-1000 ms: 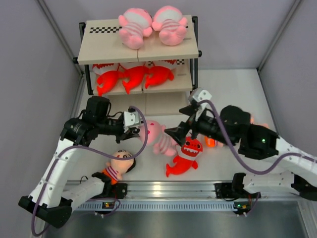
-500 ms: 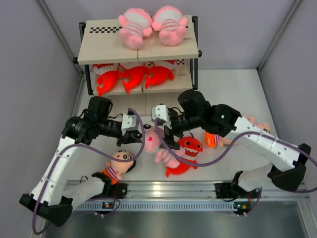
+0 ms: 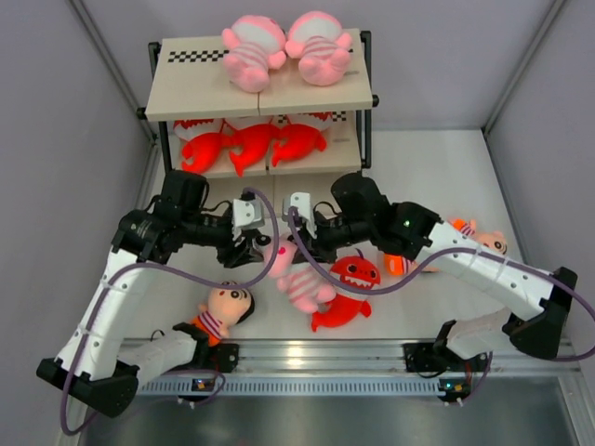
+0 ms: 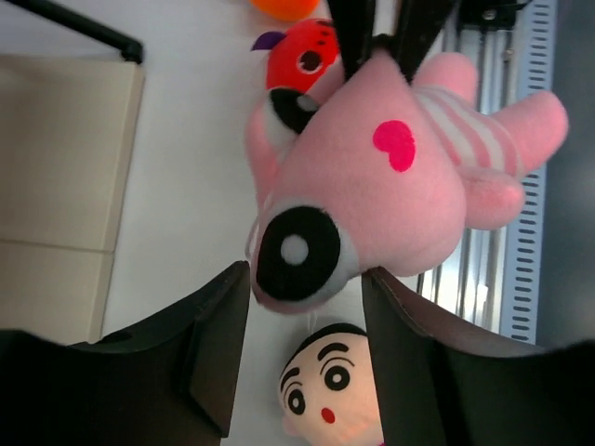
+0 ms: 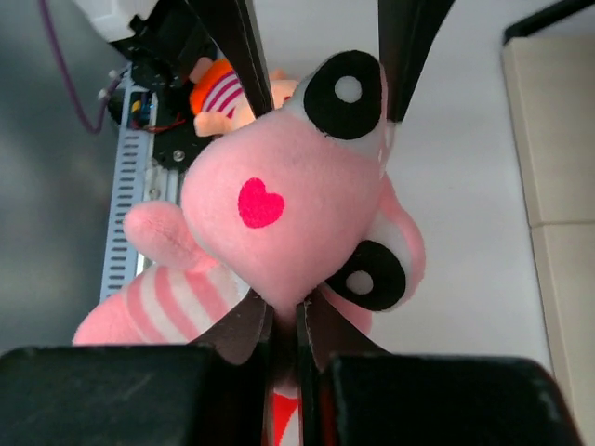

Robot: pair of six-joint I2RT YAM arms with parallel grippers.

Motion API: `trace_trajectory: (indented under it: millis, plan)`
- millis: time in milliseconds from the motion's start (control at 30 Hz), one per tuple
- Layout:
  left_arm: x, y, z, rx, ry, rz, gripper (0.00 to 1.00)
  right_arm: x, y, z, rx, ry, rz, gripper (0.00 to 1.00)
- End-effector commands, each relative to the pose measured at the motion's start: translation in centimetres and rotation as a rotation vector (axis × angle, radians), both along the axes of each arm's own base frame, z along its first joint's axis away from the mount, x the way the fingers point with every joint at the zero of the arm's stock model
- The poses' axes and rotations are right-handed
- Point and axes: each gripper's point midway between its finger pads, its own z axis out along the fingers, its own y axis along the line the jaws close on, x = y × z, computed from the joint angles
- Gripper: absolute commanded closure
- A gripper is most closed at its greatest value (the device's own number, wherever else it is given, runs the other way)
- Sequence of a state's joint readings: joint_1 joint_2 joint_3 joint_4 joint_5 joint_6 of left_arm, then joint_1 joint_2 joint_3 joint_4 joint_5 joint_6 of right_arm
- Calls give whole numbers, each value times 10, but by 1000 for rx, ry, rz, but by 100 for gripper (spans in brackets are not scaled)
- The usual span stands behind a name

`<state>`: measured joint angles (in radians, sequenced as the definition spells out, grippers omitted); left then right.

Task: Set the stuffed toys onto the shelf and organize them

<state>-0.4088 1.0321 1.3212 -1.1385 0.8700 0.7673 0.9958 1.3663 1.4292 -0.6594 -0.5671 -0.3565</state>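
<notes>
From above, the baby (image 3: 299,283) was between the left hand (image 3: 257,247) and the right hand (image 3: 307,243), in front of the shelf (image 3: 186,93) and not yet on it. Its striped body hung above the desk, close to the shark (image 3: 351,279) in that view. The two wrists were very near each other. A careless move by either arm would likely knock the other or snag the looping cables.

The left wrist view showed the left hand partly open. Its fingers (image 4: 218,353) stood either side of the lower face, just beside the plush and not visibly squeezing it. The right hand's fingers pinched the top of the head at the far side, and the boy (image 4: 330,390) lay beyond on the desk. If the left hand backed away at a slant, a finger could drag on the face and tug the baby out of that pinch.

The right wrist view showed the right hand closed on a small fold of the head, with the rest of the toy out beyond the fingertips. That seemed a thin hold for so bulky a toy. A quick swing toward the shelf could let the fold slip and drop the baby back among the toys on the desk.
</notes>
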Motion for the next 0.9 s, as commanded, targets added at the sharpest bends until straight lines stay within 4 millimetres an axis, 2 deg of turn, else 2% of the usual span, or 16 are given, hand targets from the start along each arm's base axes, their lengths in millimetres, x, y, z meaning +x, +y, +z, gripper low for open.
trace_trajectory:
  millis: [0,33,67,100,133,167,200,233,267,367,400,500,533,700,767,867]
  plan:
    - [43,15,26,51,-86,255,41,39,1,51,212,-7,-324,100]
    - [50,20,32,55,-117,303,38,46,-3,57,237,63,-429,100]
    - [60,31,34,89,-154,380,36,70,-16,62,249,63,-611,100]
    - [63,36,37,96,-183,404,34,80,-22,63,249,99,-715,100]
    - [65,41,43,95,-222,431,30,86,-28,60,246,188,-827,100]
    - [66,45,46,105,-258,437,28,101,-40,54,207,207,-958,100]
    - [67,50,49,117,-282,455,28,103,-42,50,197,256,-1004,100]
    - [67,52,50,121,-295,461,27,107,-42,54,200,263,-1017,100]
    - [65,53,51,121,-305,457,26,111,-40,47,182,268,-1035,100]
    - [46,44,45,89,-285,363,19,120,-35,50,197,279,-1065,100]
    - [32,36,42,63,-258,286,18,122,-32,55,215,289,-1070,100]
    - [16,29,30,47,-200,206,14,133,-25,77,285,296,-1074,100]
    - [16,29,27,54,-213,192,14,138,-22,86,305,293,-1076,100]
    - [22,32,37,62,-271,205,13,147,-7,100,326,313,-1045,100]
    - [32,34,44,74,-302,234,8,144,5,94,307,340,-990,100]
    - [42,37,50,80,-335,268,6,139,15,91,283,362,-941,100]
